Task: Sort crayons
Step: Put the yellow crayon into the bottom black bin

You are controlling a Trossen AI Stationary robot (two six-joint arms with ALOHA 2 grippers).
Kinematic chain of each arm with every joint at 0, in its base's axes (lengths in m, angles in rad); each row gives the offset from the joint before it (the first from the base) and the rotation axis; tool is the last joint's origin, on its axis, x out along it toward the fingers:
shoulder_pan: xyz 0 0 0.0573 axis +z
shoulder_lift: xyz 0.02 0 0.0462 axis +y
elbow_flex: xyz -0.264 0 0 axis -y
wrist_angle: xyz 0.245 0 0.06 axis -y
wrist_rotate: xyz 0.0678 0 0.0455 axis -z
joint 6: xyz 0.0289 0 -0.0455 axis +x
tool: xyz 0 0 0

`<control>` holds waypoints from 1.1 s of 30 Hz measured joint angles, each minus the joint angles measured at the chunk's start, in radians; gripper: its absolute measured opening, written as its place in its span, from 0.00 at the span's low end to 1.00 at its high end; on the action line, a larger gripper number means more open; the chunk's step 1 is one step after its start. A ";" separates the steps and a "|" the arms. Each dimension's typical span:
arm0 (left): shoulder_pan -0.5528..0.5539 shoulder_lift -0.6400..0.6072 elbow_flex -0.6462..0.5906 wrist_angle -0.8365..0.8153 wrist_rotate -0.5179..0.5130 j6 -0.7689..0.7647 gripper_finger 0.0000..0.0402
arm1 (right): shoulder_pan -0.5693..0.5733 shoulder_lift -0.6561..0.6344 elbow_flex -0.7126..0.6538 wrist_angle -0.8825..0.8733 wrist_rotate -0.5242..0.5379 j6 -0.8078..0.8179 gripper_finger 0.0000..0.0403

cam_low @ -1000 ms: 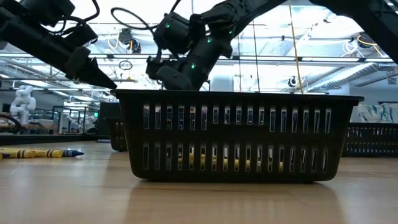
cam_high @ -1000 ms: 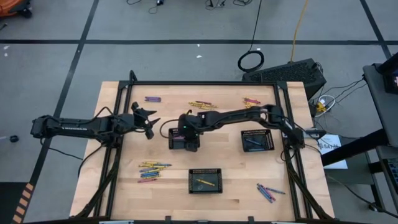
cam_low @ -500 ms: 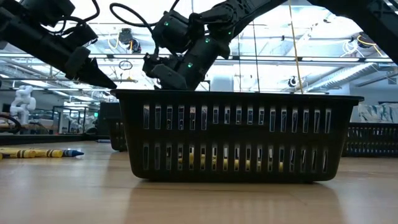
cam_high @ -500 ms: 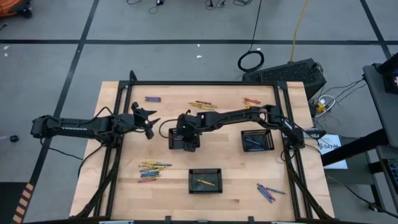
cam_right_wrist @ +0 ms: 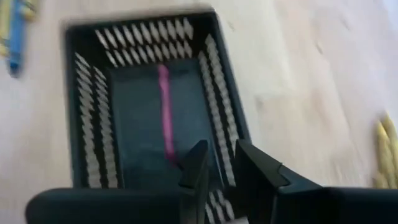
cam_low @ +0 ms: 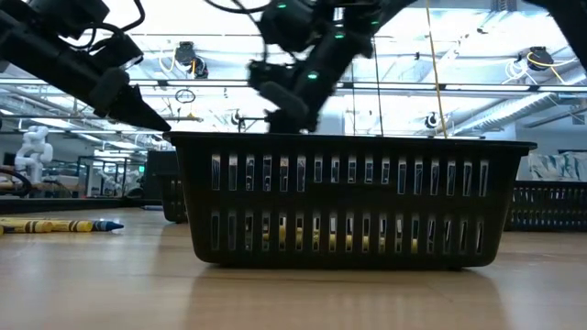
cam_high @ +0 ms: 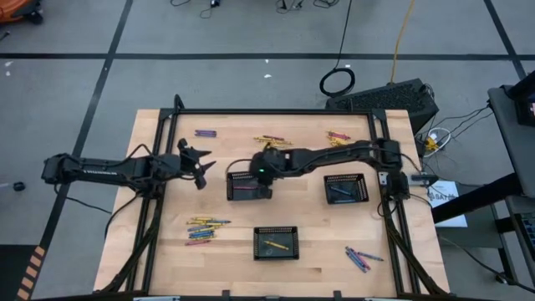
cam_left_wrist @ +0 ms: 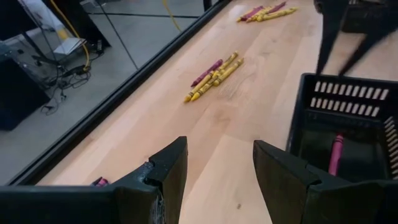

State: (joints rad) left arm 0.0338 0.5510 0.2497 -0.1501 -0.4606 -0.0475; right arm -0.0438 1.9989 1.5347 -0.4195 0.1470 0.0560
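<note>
A black mesh tray [cam_high: 248, 186] at mid-table holds one pink crayon [cam_right_wrist: 165, 112], lying flat on the tray floor; it also shows in the left wrist view [cam_left_wrist: 336, 155]. My right gripper [cam_high: 266, 173] hovers over that tray's right part, fingers a little apart and empty [cam_right_wrist: 221, 163]. My left gripper [cam_high: 201, 164] waits open and empty left of the tray [cam_left_wrist: 217, 168]. Loose crayons lie on the table in piles: yellow and red [cam_high: 272, 140], purple [cam_high: 205, 133], yellow and blue [cam_high: 205, 227].
A second tray [cam_high: 346, 188] with a blue crayon stands at the right. A third tray [cam_high: 277, 242] near the front edge holds a yellow crayon. More crayon piles lie at the far right [cam_high: 337, 135] and the near right [cam_high: 359, 257].
My right gripper has risen from over the mid-table tray and gone a little toward the table's right edge. The pink crayon lies in the tray.
</note>
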 joint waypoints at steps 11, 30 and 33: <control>-0.031 0.000 0.000 0.021 0.000 0.000 0.45 | -0.005 -0.474 -0.557 0.079 0.252 0.295 0.11; -0.031 0.001 0.000 0.067 0.000 0.001 0.45 | -0.399 -0.718 -0.941 0.106 0.108 0.308 0.29; -0.031 0.001 0.000 0.067 0.000 0.001 0.45 | -0.450 -0.706 -0.941 0.109 0.077 0.265 0.34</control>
State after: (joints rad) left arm 0.0032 0.5522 0.2493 -0.0830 -0.4606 -0.0466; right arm -0.4941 1.2927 0.5941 -0.3109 0.2239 0.3209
